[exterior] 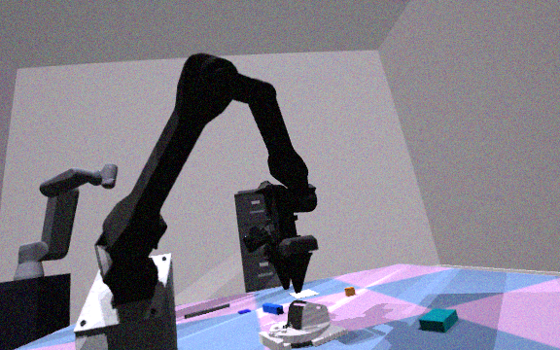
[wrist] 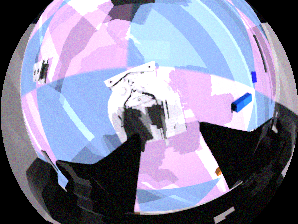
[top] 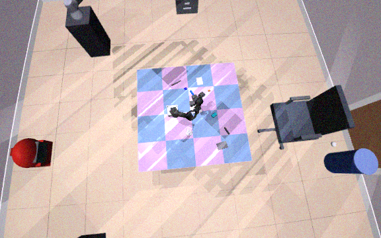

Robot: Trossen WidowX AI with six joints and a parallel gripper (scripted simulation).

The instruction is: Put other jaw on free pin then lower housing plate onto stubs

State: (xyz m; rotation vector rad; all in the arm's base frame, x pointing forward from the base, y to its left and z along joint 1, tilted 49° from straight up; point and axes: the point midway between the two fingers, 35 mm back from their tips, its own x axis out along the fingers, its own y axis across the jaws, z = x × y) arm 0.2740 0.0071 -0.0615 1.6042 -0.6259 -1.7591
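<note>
A pink-and-blue checkered tabletop [top: 207, 152] [exterior: 513, 297] [wrist: 50, 117], teal block [top: 214, 115] [exterior: 437, 320], orange cube [top: 209, 90] [exterior: 349, 291] [wrist: 218, 171], and black arm [top: 190, 116] [exterior: 207, 87].

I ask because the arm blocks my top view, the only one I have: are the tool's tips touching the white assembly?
Observer: No. In the exterior view, the tool has its fingertips above the white assembly, with a visible gap.
Operator: Is it carrying anything?
Observer: No. The wrist view shows its fingers spread, with nothing between them.
Operator: Does the assembly look flat and closed?
Observer: It doesn't look so: in the exterior view, one part rises well above the low base. Whether the teeth mesh, I cannot tell.
</note>
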